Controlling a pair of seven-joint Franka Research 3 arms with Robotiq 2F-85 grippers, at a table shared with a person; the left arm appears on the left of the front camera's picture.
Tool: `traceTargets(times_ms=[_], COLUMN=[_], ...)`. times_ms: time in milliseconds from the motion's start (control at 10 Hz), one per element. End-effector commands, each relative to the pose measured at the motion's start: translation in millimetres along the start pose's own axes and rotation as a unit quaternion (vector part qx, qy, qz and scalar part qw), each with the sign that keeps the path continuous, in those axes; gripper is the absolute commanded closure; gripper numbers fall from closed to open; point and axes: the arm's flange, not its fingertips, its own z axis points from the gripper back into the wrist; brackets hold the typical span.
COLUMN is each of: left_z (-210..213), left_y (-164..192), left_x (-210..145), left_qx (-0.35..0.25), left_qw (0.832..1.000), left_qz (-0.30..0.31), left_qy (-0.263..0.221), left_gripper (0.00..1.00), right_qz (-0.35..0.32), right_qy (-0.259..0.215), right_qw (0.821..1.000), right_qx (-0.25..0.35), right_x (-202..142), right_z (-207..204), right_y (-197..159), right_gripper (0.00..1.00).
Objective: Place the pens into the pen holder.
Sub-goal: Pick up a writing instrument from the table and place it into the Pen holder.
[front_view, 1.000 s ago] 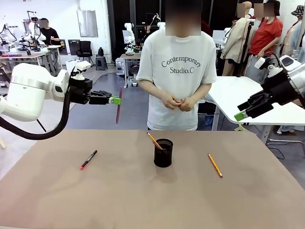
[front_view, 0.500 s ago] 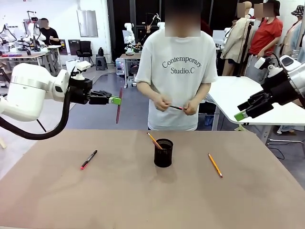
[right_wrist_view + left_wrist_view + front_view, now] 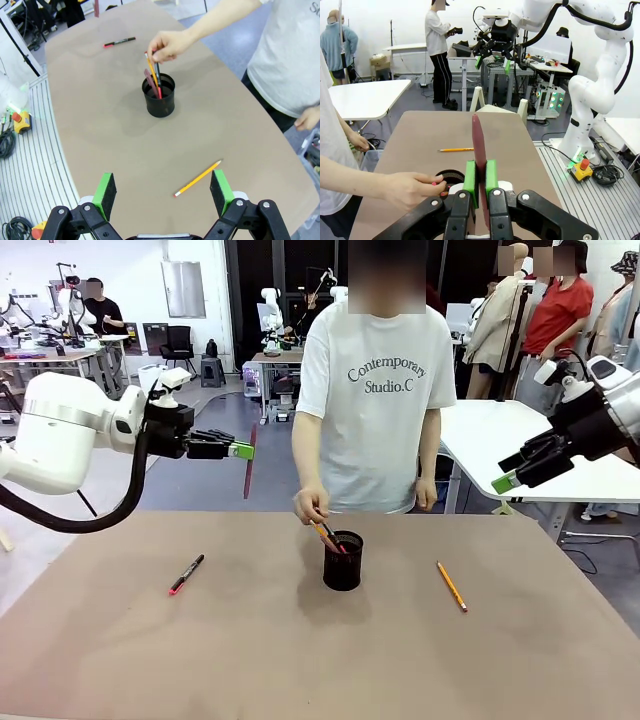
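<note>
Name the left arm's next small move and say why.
Likely swing the left gripper toward the pen holder, stopping short. It is shut on the reddish-brown pen off to the side, and the person's hand is at the holder's rim.
</note>
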Motion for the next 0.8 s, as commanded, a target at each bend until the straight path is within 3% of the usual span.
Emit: traceTargets(times_ms=[0, 700], left_z=[0.7, 0.7], left_y=[1.3, 1.3], left_x=[2.4, 2.4], left_qx=[-0.003, -0.003], left_qw=[1.0, 1.0], left_qz=[-0.003, -0.003], left_qy=[-0.003, -0.003], left_gripper=[1.0, 1.0], right_qz=[0.0, 0.0], right_qy=[-0.015, -0.015], right_qw=[1.0, 1.0], right_qx=[0.004, 0.004], right_x=[0.5, 0.5], right_z=[-1.2, -1.2], right_y=[1.0, 1.0], right_gripper=[0.0, 0.0])
